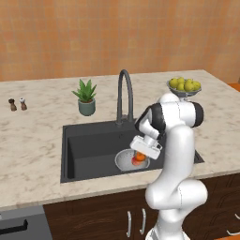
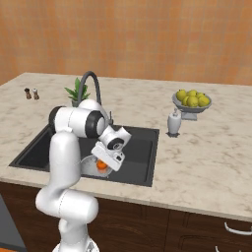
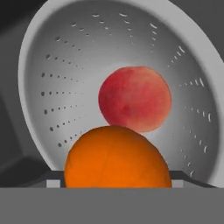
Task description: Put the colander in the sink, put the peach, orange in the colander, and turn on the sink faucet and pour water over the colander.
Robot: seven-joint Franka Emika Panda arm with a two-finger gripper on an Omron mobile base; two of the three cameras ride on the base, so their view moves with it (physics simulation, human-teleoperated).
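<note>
The colander (image 1: 127,161) is seated in the sink (image 1: 89,145) near its middle, toward the front, below the faucet (image 1: 124,96) so that water can fall into it. The peach (image 3: 134,99) lies inside it. The orange (image 3: 117,157) is seen between the spread jaws of the gripper (image 1: 140,157) just over the colander, seemingly being released there. No writing can be read
</note>
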